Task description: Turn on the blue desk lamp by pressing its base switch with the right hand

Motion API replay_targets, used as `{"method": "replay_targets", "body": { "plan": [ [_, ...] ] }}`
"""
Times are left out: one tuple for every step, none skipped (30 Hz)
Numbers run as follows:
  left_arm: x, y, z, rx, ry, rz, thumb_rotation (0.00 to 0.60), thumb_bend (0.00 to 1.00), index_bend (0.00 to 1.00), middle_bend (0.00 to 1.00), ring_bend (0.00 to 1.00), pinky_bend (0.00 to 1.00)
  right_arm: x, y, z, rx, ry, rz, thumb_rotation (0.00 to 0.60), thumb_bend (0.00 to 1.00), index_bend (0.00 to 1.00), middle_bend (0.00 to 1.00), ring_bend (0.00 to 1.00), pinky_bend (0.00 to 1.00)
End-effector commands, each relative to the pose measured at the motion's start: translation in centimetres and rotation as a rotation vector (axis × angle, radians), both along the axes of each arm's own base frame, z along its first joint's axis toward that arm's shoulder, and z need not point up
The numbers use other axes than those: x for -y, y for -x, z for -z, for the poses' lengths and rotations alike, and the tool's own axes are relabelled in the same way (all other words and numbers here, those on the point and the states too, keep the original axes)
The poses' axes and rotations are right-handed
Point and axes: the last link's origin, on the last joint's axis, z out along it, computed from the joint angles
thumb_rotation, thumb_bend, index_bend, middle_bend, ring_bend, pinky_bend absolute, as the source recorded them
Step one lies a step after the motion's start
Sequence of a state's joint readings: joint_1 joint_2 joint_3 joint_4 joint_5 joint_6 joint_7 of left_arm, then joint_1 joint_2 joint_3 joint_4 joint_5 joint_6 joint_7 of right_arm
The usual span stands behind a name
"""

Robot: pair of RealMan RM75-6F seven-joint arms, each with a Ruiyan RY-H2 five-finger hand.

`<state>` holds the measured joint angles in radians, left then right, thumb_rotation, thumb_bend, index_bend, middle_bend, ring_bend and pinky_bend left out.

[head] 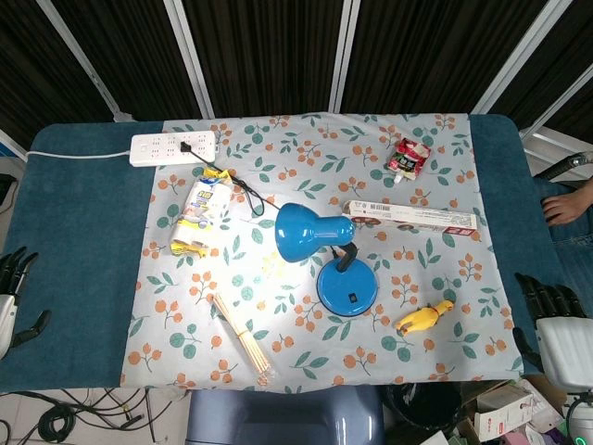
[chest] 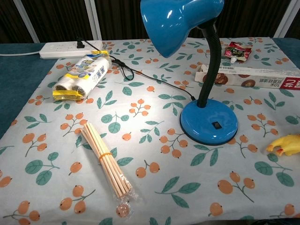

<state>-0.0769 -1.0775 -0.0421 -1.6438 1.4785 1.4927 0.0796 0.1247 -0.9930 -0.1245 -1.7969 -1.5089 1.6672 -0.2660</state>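
Observation:
The blue desk lamp stands mid-table on its round base, with a small black switch set in the base's front. A bright patch lies on the cloth under its shade. My right hand hangs at the table's far right edge, well away from the lamp, fingers spread and holding nothing. My left hand stays at the left edge over the blue cloth, fingers apart and empty. Neither hand shows in the chest view.
A yellow rubber chicken lies right of the base. A long box, a snack packet, a power strip, a roll pack and a stick bundle lie on the floral cloth.

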Motion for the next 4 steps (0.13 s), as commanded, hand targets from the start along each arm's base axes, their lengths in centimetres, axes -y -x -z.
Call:
{"method": "replay_targets", "body": {
  "plan": [
    [0.02, -0.05, -0.01, 0.002, -0.002, 0.003, 0.6, 0.29, 0.0, 0.0, 0.01, 0.0, -1.01, 1.07, 0.59, 0.004, -0.002, 0.016, 0.6, 0.3, 0.0, 0.11, 0.18, 0.14],
    [0.03, -0.06, 0.0, 0.002, -0.002, 0.003, 0.6, 0.29, 0.0, 0.0, 0.01, 0.0, -1.09, 1.21, 0.7, 0.008, 0.0, 0.017, 0.6, 0.3, 0.0, 0.11, 0.18, 0.14],
    [0.03, -0.1, 0.0, 0.005, -0.002, 0.006, 0.6, 0.29, 0.0, 0.0, 0.01, 0.0, -1.2, 1.44, 0.88, 0.015, 0.003, 0.016, 0.6, 0.3, 0.0, 0.11, 0.18, 0.14],
    [0.03, -0.15, -0.01, 0.008, -0.004, 0.009, 0.6, 0.29, 0.0, 0.0, 0.01, 0.0, -1.29, 1.65, 1.03, 0.02, 0.008, 0.014, 0.6, 0.3, 0.0, 0.11, 0.18, 0.14]
  ]
}}
